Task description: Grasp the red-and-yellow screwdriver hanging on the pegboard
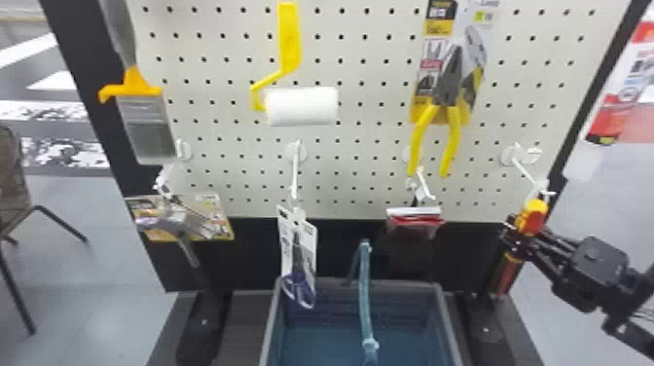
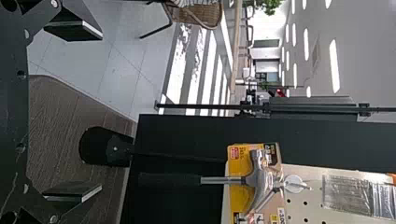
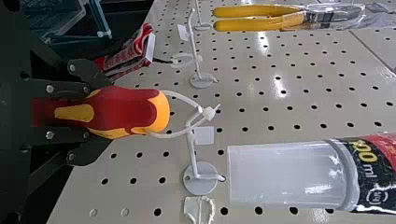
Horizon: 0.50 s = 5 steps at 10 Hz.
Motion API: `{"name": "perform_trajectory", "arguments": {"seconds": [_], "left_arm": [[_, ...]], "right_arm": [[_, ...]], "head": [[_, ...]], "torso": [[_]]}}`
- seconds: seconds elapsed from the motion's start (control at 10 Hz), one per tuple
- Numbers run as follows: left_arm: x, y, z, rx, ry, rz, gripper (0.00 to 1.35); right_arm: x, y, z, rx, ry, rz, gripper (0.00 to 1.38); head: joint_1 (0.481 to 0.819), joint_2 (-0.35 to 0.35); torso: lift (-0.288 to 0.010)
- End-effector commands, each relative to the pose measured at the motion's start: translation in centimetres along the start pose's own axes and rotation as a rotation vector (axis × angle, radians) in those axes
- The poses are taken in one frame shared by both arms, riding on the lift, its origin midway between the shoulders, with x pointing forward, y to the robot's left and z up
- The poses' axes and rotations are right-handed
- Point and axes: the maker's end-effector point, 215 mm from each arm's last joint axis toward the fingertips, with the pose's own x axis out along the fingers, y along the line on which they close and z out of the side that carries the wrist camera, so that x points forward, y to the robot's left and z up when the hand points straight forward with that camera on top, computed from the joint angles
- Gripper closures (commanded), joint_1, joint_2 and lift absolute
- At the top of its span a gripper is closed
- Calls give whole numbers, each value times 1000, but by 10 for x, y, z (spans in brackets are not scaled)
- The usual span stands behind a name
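Observation:
At the pegboard's lower right in the head view, my right gripper [image 1: 519, 239] is at the red-and-yellow screwdriver [image 1: 533, 214], which stands upright with its handle end up. In the right wrist view, the right gripper [image 3: 95, 113] is shut on the screwdriver [image 3: 128, 109], one finger along each side of the handle. A white loop from the handle end still runs over the hook [image 3: 192, 144]. My left gripper [image 2: 99, 112] is open in the left wrist view, with nothing between its fingers.
Beside the screwdriver hang a red-and-white package [image 1: 416, 221] and yellow-handled pliers [image 1: 450, 109]. A clear tube [image 3: 287, 175] is close to its hook. Scissors [image 1: 298, 277] hang over a blue bin [image 1: 450, 321]; a hammer [image 2: 224, 180] hangs at the left.

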Motion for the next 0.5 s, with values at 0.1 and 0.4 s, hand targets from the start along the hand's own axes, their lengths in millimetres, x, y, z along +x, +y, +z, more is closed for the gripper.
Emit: {"name": "perform_trajectory", "arguments": {"seconds": [0.1,0.4], "left_arm": [[0,0,0,0,0,-1,167],[-1,0,-1,1,3,1,167]], "right_arm": [[-1,-1,0,-4,1,-3,1214],[-2,-2,0,-5,1,-7,1214]], "head": [[549,0],[549,0]], "torso": [[-100],[-100]]}}
